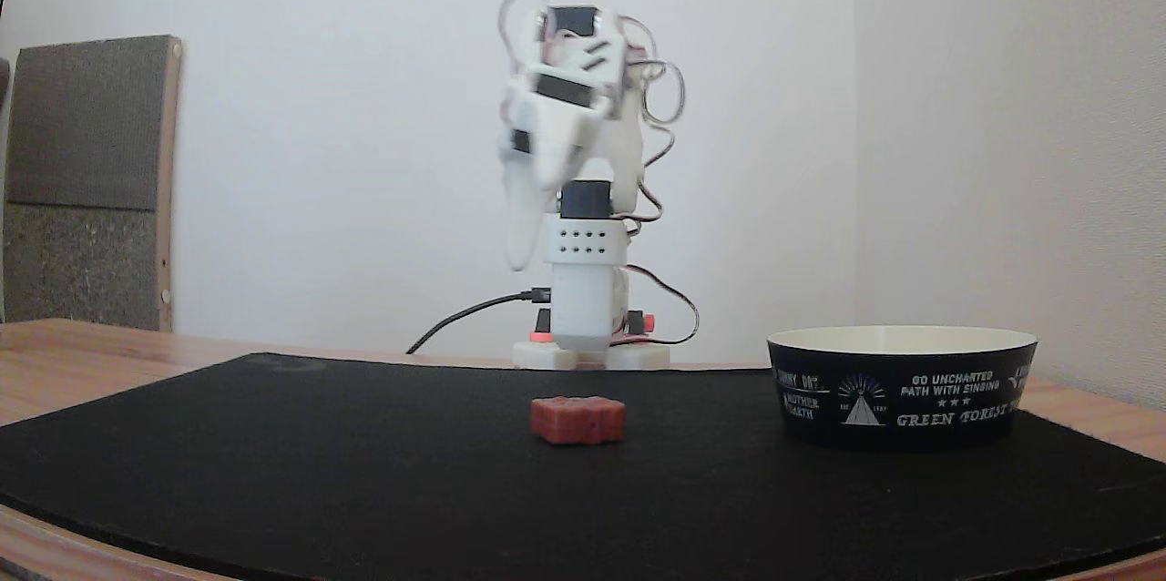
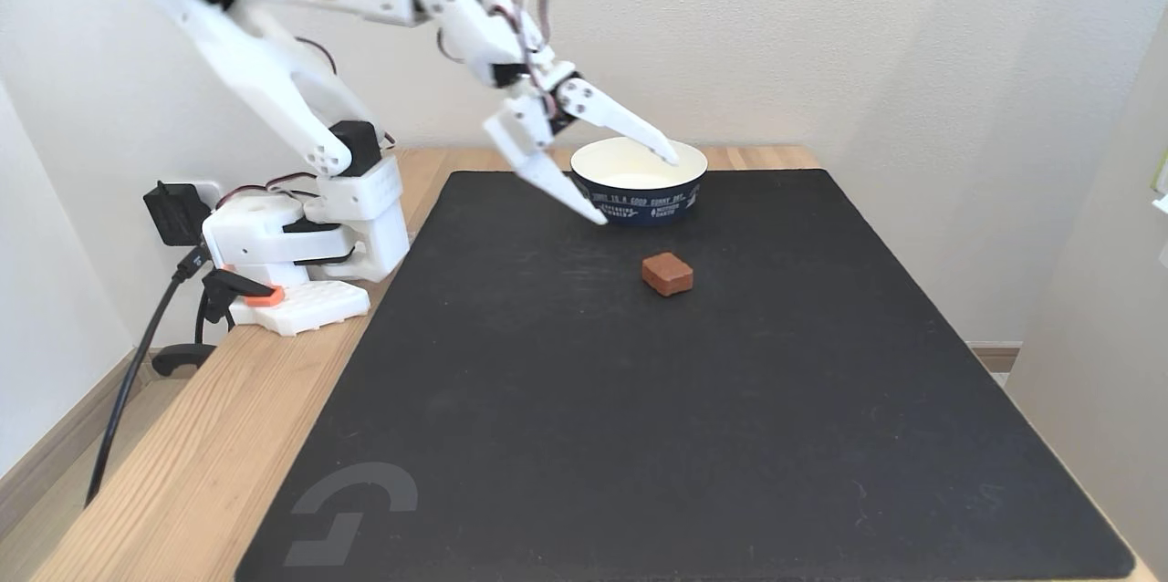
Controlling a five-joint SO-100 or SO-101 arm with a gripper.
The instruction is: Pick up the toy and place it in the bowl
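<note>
Arm: the white arm [image 2: 274, 62] is standing on its base at the mat's edge, reaching out and down over the mat in a fixed view; in the other fixed view [image 1: 574, 153] it is facing the camera, blurred.
Gripper: the gripper [image 2: 639, 185] is hanging above the mat, spread wide, with nothing between its fingers. One finger's tip is showing in front of the bowl's near rim, the other is pointing at the bowl's right side. Whether either is touching the bowl, cannot tell. In the front-on fixed view the gripper [image 1: 521, 235] is showing as a pale smear pointing downward.
Toy: the toy [image 2: 667, 274] is lying flat on the mat, dull red, untouched, just in front of the bowl and apart from it. In the low fixed view the toy [image 1: 579, 420] is sitting mid-mat, left of the bowl, lumpy edges facing the camera.
Bowl: the bowl [image 2: 639, 199] is standing upright near the far edge of the mat, cream inside, dark outside with white print. In the low fixed view the bowl [image 1: 902, 399] is sitting at right, "GREEN FOREST" and a tent emblem reading clearly.
Mat: the black mat [image 2: 639, 427] is covering most of the wooden table [image 2: 182, 472].
Cables: a black cable [image 2: 137, 381] is running off the table's left side from the base.
</note>
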